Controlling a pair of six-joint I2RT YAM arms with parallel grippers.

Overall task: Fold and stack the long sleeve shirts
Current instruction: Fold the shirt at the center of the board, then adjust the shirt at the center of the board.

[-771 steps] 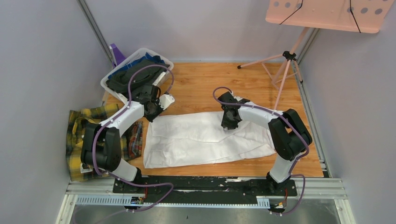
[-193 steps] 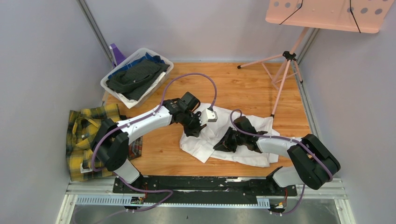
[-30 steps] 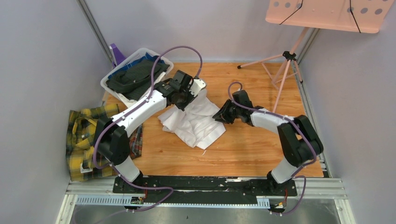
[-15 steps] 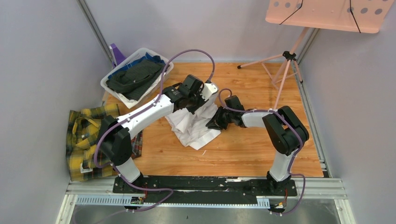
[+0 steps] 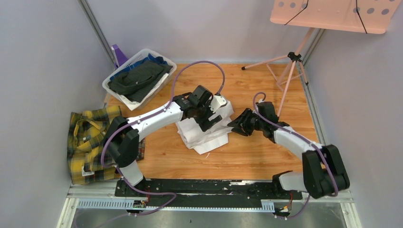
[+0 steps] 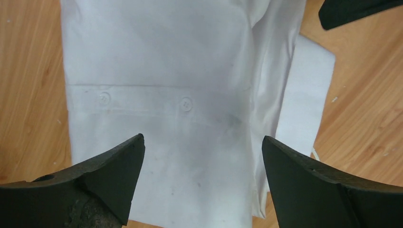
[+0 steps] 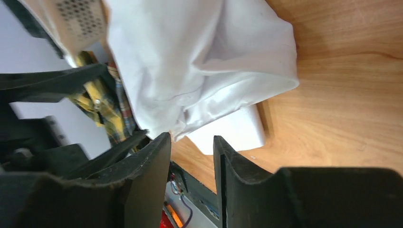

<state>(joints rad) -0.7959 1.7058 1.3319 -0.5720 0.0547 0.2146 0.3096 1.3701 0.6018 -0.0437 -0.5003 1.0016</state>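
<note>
The white long sleeve shirt point(image 5: 203, 135) lies in a folded bundle on the wooden table's middle. My left gripper point(image 5: 210, 121) hangs right over it, jaws wide open and empty; in the left wrist view the gripper point(image 6: 202, 140) frames the shirt's button placket point(image 6: 142, 100). My right gripper point(image 5: 237, 124) sits just right of the bundle, its jaws part open with nothing between them. In the right wrist view that gripper point(image 7: 191, 140) points at the shirt's folded edge point(image 7: 199, 61). The yellow-and-green plaid shirt point(image 5: 88, 137) lies crumpled at the table's left edge.
A white basket point(image 5: 110, 87) of dark clothes stands at the back left. A pink music stand point(image 5: 290, 71) rises at the back right, its legs on the table. Bare wood point(image 5: 256, 156) shows in front of and right of the bundle.
My left gripper has carried the white cloth rightward and opened, letting it drop onto the bundle. The right gripper has drawn back to the right and its jaws have parted.
</note>
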